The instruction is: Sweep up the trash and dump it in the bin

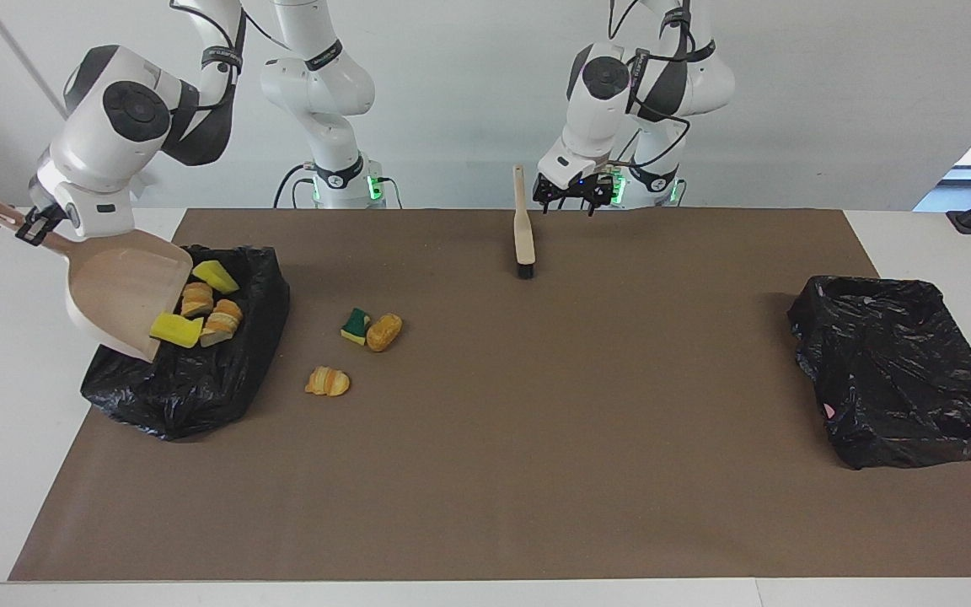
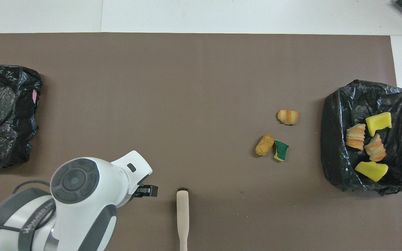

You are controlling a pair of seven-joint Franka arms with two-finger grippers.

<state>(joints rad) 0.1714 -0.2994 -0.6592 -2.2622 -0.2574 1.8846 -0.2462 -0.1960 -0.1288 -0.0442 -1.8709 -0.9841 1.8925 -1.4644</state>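
My right gripper (image 1: 33,226) is shut on the handle of the beige dustpan (image 1: 123,295), tilted with its mouth over the black-bagged bin (image 1: 199,379) at the right arm's end. Two yellow sponge chunks (image 2: 378,122) and two croissant pieces (image 2: 355,136) lie in that bin (image 2: 333,139). On the mat beside the bin lie a green-and-yellow sponge (image 1: 356,326), a bread piece (image 1: 384,332) and a croissant (image 1: 328,381). My left gripper (image 1: 568,196) is open and empty, hovering beside the beige brush (image 1: 523,228), which lies on the mat with its handle toward the robots.
A second black-bagged bin (image 1: 898,371) stands at the left arm's end of the table, also in the overhead view (image 2: 5,111). A brown mat (image 1: 536,438) covers most of the white table.
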